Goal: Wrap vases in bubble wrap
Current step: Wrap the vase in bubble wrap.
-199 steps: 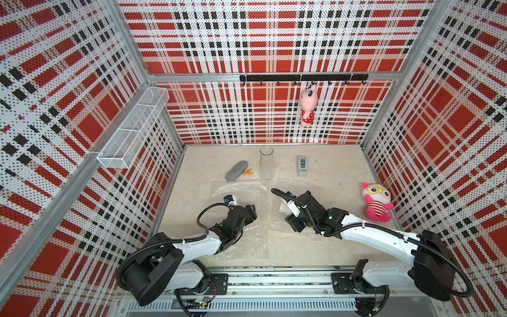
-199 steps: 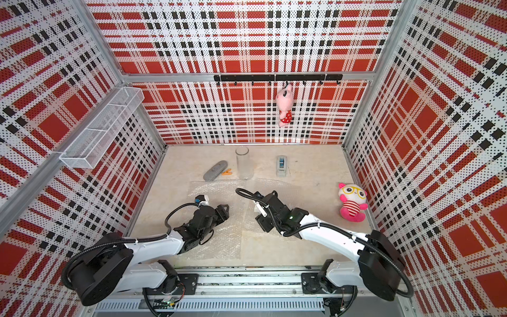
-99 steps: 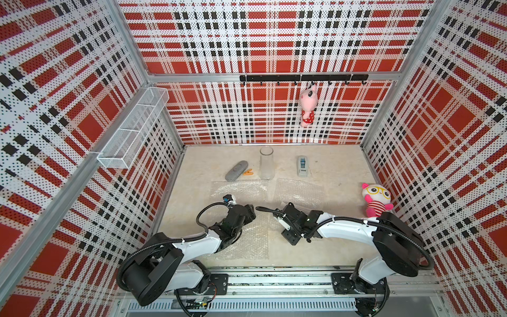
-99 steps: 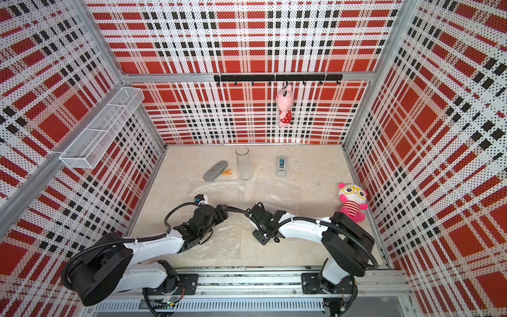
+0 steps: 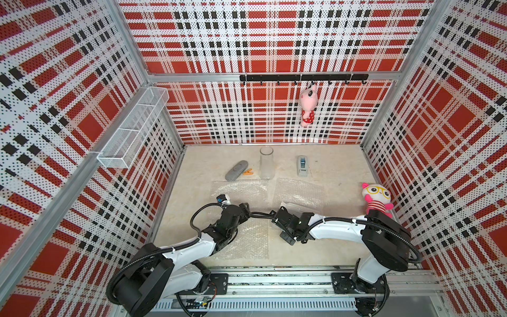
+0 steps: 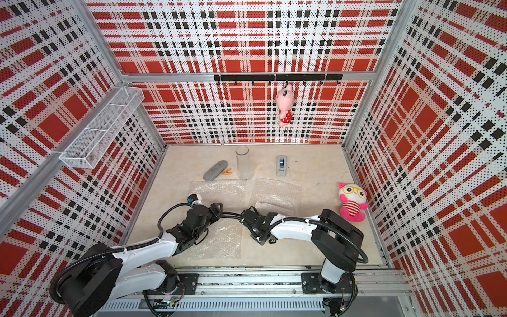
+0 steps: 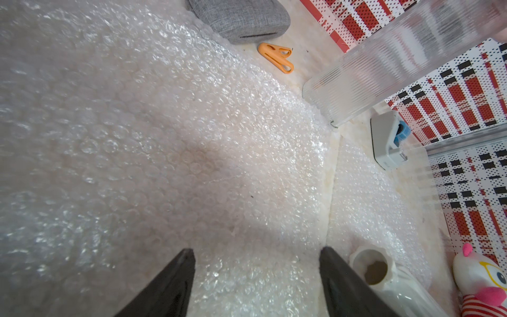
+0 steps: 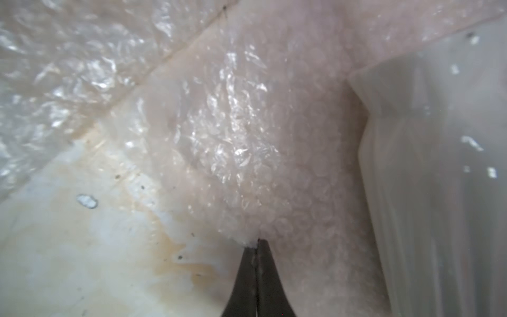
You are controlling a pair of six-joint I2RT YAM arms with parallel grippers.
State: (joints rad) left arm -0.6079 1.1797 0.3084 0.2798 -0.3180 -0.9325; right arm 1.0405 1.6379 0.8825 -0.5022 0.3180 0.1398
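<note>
Glass vase (image 5: 267,162) stands behind two bubble-wrap sheets (image 5: 241,192), case (image 5: 236,170) left, tape dispenser (image 5: 302,164) right

nothing readable is showing in any view: no text, label, brand, number or sign is coming through legibly. the face of the tape dispenser (image 7: 384,137) is appearing too blurred to tell whether it is carrying any print.
</note>
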